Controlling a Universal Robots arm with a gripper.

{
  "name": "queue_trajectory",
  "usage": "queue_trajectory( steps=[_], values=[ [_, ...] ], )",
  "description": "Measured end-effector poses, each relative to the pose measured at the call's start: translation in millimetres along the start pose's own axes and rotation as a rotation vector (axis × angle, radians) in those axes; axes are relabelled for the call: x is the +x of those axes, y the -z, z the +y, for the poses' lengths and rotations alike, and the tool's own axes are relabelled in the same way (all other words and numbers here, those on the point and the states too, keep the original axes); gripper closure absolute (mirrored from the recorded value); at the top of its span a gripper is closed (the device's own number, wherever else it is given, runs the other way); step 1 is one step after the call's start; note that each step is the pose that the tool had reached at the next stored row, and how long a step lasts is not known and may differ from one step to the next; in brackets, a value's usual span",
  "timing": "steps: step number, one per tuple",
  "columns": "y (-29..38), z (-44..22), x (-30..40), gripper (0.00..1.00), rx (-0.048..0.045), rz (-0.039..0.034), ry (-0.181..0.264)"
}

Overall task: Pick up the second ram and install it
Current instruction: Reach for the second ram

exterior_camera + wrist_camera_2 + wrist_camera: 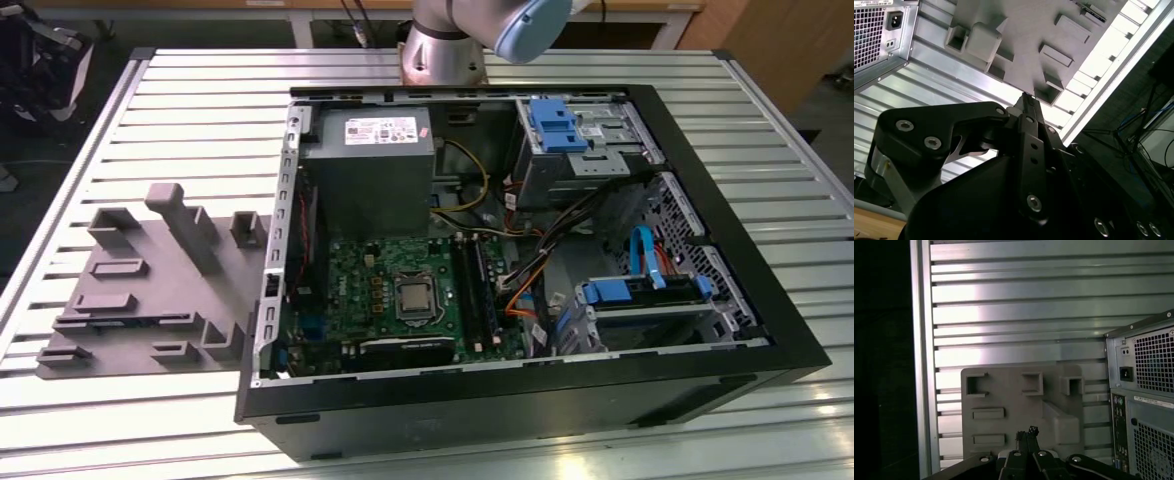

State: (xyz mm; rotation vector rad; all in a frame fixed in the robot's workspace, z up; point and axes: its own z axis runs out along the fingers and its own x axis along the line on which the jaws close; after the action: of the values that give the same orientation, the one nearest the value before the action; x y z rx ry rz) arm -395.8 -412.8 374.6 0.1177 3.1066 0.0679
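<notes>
Above the grey moulded parts fixture on the slatted aluminium table, the black two-finger gripper hung closed on nothing, presumably to keep clear of the open black computer case, and I could not tell whether the second ram sat in the long black slots.

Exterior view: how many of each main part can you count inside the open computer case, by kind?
Power supply: 1
Motherboard: 1
Blue drive brackets: 2
Total: 4
</notes>
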Motion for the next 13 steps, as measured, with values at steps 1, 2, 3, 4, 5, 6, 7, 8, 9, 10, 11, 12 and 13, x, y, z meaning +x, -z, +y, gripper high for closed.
queue_trajectory(
  steps=[1, 2, 3, 4, 5, 6, 7, 8, 9, 10, 11, 12, 13],
  values=[
    [-0.2, -0.2, 0.1, 0.89, 0.0001, 0.0000, 0.000],
    [-0.5, -0.4, 0.3, 0.89, 0.0000, 0.0000, 0.000],
    [-0.8, -0.6, 0.5, 0.89, 0.0000, 0.0000, 0.000],
    [-1.1, -0.8, 0.6, 0.89, 0.0000, 0.0000, 0.000],
    [-1.3, -1.0, 0.8, 0.89, 0.0000, 0.0000, 0.000],
    [-1.5, -1.2, 0.9, 0.89, 0.0000, 0.0000, 0.000],
    [-1.7, -1.4, 1.1, 0.89, 0.0001, 0.0001, 0.000],
    [-1.9, -1.7, 1.3, 0.89, 0.0001, 0.0001, 0.000],
    [-2.1, -1.9, 1.5, 0.89, 0.0001, 0.0001, 0.000],
    [-2.4, -2.3, 1.7, 0.89, 0.0000, 0.0001, 0.000],
    [-2.7, -2.6, 1.9, 0.89, 0.0000, 0.0000, 0.000],
    [-3.1, -2.8, 2.0, 0.89, -0.0001, -0.0001, 0.000],
    [-3.4, -3.1, 2.1, 0.89, 0.0000, -0.0001, 0.000]
  ],
)
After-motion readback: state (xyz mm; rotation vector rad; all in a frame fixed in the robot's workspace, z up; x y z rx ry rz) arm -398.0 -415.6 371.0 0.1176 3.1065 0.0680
